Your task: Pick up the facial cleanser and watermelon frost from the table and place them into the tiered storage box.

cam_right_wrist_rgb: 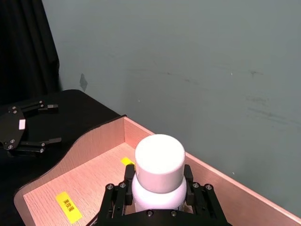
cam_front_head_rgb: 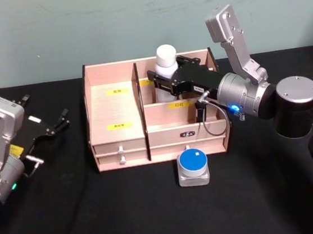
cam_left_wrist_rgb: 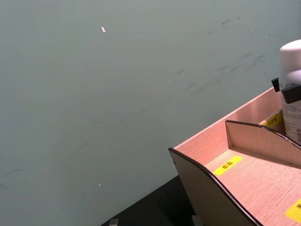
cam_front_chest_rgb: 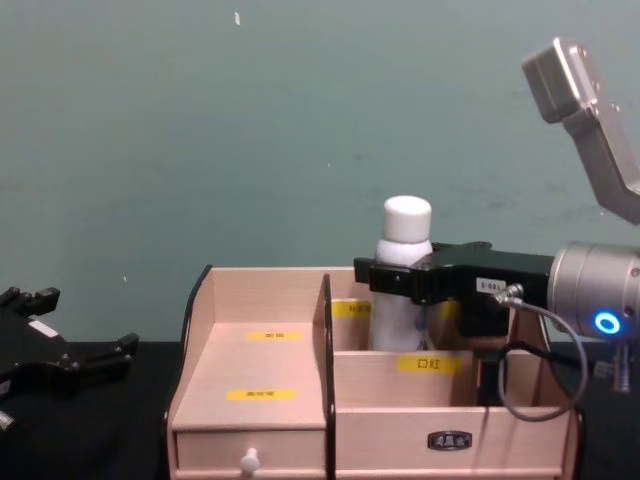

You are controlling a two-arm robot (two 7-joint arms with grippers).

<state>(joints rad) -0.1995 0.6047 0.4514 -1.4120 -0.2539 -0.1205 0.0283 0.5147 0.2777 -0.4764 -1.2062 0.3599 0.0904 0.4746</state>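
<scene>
watermelon frost [cam_front_head_rgb: 193,167]: blue-lidded jar sat on the black table [cam_front_head_rgb: 157,218], just in front of the box's drawers
tiered storage box [cam_front_head_rgb: 108,69]: stood mid-table
facial cleanser [cam_front_head_rgb: 166,59]: stood upright in the rear right compartment
right gripper [cam_front_head_rgb: 162,83]: fingers clamped the cleanser just below its white cap
left gripper [cam_front_head_rgb: 45,110]: fingers were spread wide, held nothing, parked well left of the box

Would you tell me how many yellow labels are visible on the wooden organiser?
5 yellow labels: one on the upper left step, one on the lower left step, one on each side of the white bottle at the back, one on the right middle wall. The right hand may hide more.
</scene>
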